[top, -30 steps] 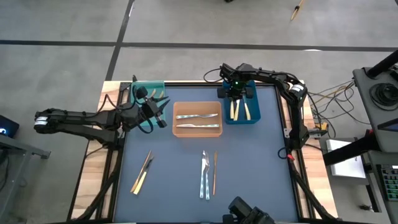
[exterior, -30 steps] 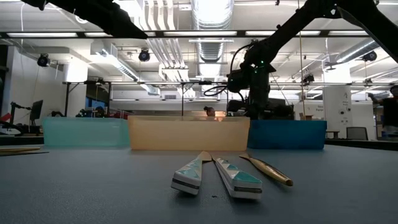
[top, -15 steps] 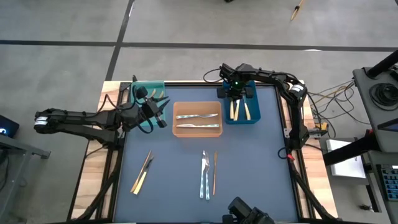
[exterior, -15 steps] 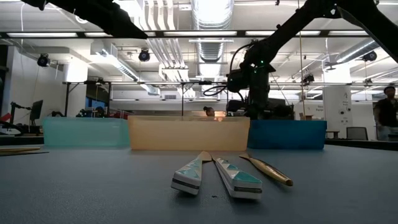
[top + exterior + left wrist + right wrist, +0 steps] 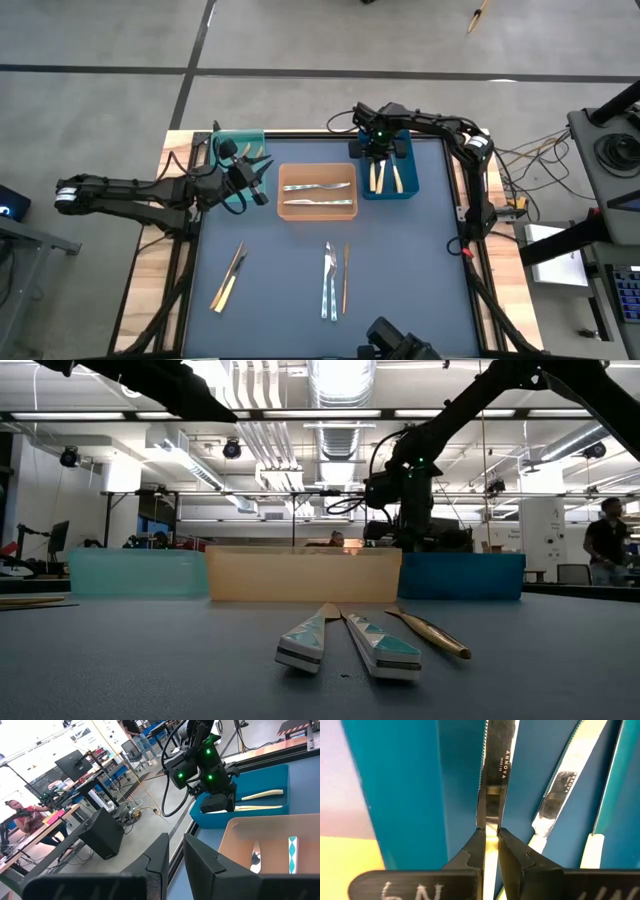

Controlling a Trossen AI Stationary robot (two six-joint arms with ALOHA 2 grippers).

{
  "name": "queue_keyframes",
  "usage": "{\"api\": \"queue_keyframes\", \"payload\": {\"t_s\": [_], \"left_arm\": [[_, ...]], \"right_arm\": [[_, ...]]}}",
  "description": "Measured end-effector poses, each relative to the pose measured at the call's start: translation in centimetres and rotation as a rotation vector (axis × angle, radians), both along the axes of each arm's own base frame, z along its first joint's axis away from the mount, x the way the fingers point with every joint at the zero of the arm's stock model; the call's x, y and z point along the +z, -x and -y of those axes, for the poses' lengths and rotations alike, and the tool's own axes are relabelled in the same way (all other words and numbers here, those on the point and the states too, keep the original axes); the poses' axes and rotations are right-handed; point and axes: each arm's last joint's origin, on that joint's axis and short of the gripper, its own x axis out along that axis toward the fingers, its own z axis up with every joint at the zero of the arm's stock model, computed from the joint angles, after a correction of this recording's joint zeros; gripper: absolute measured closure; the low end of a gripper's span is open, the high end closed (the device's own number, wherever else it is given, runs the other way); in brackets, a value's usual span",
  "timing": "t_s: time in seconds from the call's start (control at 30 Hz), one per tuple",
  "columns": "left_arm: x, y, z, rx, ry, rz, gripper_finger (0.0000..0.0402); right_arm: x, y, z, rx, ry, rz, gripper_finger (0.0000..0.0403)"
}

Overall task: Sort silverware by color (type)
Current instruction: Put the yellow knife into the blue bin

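You had the silverware in four groups: two silver pieces lay lengthwise in the orange bin, and cream-handled pieces lay side by side in the blue bin, where the right tool pinched the handle of a cream-handled knife held over it. On the worktop, two silver pieces with patterned teal handles lay parallel and touching at the near middle. A gold piece lay just beside them, and a gold pair lay angled at the near left.
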Motion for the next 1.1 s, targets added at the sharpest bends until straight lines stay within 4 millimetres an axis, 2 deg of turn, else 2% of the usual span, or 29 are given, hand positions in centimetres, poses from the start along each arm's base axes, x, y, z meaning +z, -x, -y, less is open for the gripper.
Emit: {"api": "queue_keyframes", "payload": {"t_s": [0.27, 0.5, 0.7, 0.9, 1.1], "left_arm": [[0.0, 0.0, 0.0, 0.0, 0.0, 0.0, 0.0361], [-0.2, 0.4, 0.0, -0.002, -0.009, -0.05, 0.0361], [-0.3, 3.0, 0.1, 0.003, 0.024, -0.125, 0.0361], [0.7, 5.5, 0.3, -0.041, 0.078, -0.036, 0.0361], [1.5, 7.2, 0.6, -0.125, 0.118, 0.063, 0.0361]], "right_arm": [[-2.2, -0.6, 0.0, 0.016, -0.04, -0.034, 0.0383], [-3.0, -0.8, 0.1, 0.039, -0.046, -0.042, 0.0383], [-3.0, -0.8, 0.1, 0.054, -0.039, -0.042, 0.0383], [-3.0, -0.8, 0.1, 0.057, -0.034, -0.045, 0.038], [-3.1, -0.8, 0.2, 0.049, -0.031, -0.049, 0.0376]]}}
